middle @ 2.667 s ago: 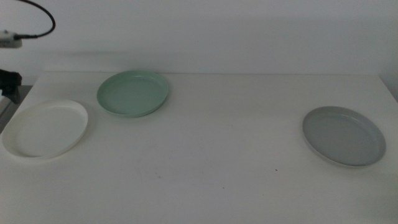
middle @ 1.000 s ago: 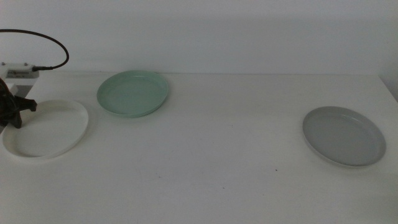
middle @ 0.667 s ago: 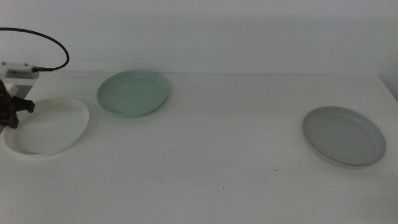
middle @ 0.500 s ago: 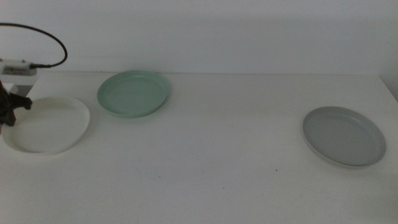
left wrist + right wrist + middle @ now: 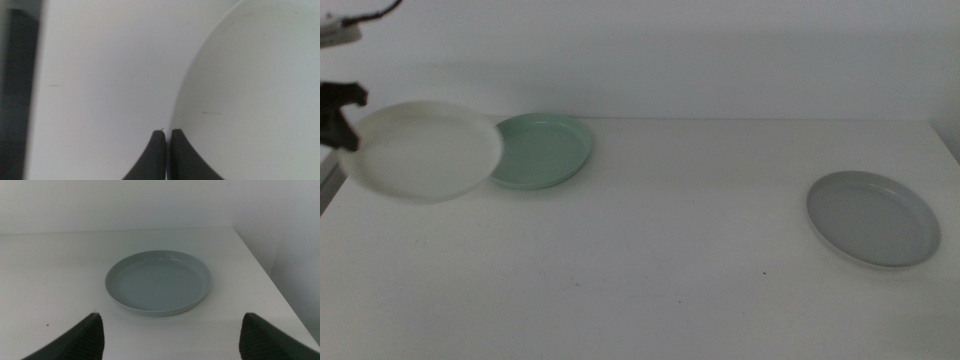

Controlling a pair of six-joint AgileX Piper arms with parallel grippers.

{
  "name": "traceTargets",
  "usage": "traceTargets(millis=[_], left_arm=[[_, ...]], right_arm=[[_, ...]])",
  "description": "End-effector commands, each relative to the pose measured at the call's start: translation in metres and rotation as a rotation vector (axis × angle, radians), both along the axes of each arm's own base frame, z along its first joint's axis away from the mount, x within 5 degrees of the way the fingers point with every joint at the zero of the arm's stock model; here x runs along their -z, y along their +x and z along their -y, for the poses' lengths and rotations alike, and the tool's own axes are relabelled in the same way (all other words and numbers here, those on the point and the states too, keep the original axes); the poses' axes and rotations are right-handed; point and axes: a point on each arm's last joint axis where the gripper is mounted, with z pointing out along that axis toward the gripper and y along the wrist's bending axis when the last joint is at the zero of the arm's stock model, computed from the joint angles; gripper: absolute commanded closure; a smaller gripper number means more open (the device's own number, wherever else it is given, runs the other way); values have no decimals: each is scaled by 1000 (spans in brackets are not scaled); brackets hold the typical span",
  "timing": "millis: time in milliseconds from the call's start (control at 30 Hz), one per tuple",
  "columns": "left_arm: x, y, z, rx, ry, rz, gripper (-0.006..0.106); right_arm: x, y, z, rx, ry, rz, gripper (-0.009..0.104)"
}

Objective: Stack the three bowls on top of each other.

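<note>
My left gripper [image 5: 342, 125] is shut on the left rim of the white bowl [image 5: 420, 150] and holds it in the air at the far left, its right edge overlapping the mint green bowl [image 5: 545, 148] in the picture. In the left wrist view the jaws [image 5: 167, 137] pinch the white bowl's rim [image 5: 250, 100]. The grey bowl [image 5: 872, 217] lies at the right; it also shows in the right wrist view [image 5: 158, 281]. My right gripper [image 5: 172, 330] is open, above the table short of the grey bowl, outside the middle view.
The white table [image 5: 660, 250] ends at a pale back wall. Its left edge [image 5: 328, 190] is just below the lifted bowl, and its right edge runs just past the grey bowl.
My left gripper has lifted the white bowl off the table and carried it up and to the right, toward the mint green bowl. The other two bowls have not moved.
</note>
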Motion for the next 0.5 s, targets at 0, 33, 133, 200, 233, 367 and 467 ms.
traceTargets(millis=[0, 33, 133, 200, 233, 367, 467], left_arm=[[-11, 0, 22, 22, -85, 11, 102], [-11, 2, 31, 25, -91, 3, 102], [-9, 7, 66, 48, -57, -36, 102], [-9, 11, 92, 81, -35, -33, 102], [-9, 13, 107, 98, -29, -20, 102], [-4, 18, 160, 155, -31, 2, 102], [8, 20, 191, 184, -57, -15, 102]], right_arm=[[0, 0, 0, 4, -10, 11, 8], [0, 0, 0, 4, -10, 11, 8], [0, 0, 0, 4, -10, 11, 8], [0, 0, 0, 4, -10, 11, 8], [0, 0, 0, 4, -10, 11, 8], [0, 0, 0, 4, -10, 11, 8], [0, 0, 0, 4, -10, 11, 8]])
